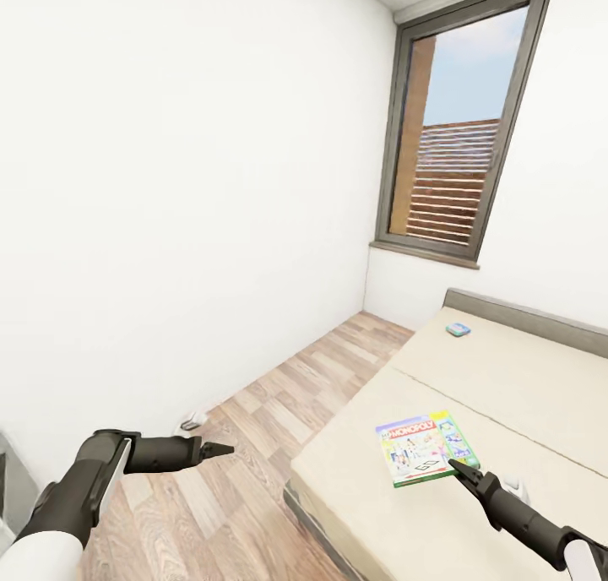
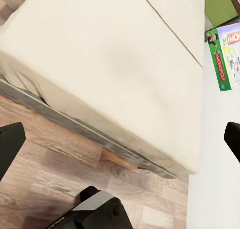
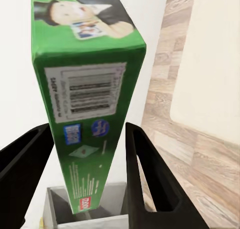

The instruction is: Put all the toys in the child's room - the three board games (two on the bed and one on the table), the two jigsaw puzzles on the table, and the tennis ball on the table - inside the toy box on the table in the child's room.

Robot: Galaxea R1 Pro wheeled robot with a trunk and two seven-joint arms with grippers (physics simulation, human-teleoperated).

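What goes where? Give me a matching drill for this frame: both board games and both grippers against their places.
Things:
1. Monopoly box
2. small blue box
3. left gripper
4. right gripper

Places:
A. over the wood floor, beside the bed
B. far mattress section, near the headboard
C. at the green box's near edge, a finger on either side
D. held up in the air, off the mattress

Pairs: 1-D, 2-B, 3-A, 4-C
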